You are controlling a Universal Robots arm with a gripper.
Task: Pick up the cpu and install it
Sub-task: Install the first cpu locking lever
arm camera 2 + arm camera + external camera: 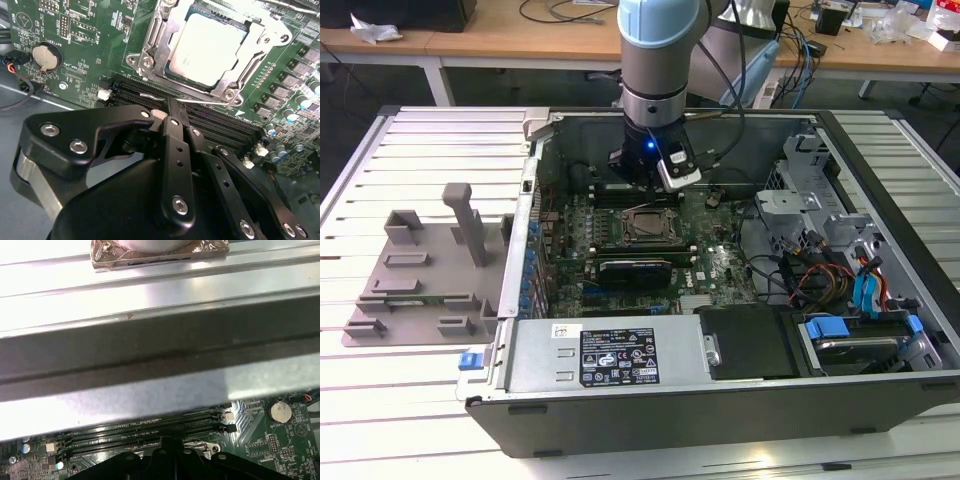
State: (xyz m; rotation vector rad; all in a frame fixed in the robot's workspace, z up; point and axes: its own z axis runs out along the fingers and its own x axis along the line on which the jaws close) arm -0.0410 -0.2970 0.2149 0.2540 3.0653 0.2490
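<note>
CPU (207, 50), the thin square chip with its silvery-beige metal top plate, lies flat inside the dark square socket frame with a metal rim (150, 47) on the green motherboard (80, 50); in the exterior view that socket (647, 226) sits near the middle of the board, inside the open grey computer case (720, 400).

My black gripper (172, 107) hangs over the board just on the far side of the socket, above the row of long black memory slots (220, 125). In the second wrist view my fingers (176, 125) look pressed together into one narrow tip with nothing between them, and that tip stands apart from the chip, over the slots beside the frame. In the exterior view my gripper (652, 178) comes down from the silver and pale blue arm (658, 50) at the far end of the case.

A round silver coin battery (46, 56) sits on the board, well apart from the socket. The first wrist view looks past the memory slots (140, 427) to the grey metal case wall (150, 355).

On the white slatted table (360, 420), at the exterior view's left of the case, stands a grey plastic fixture with upright blocks (430, 265).
</note>
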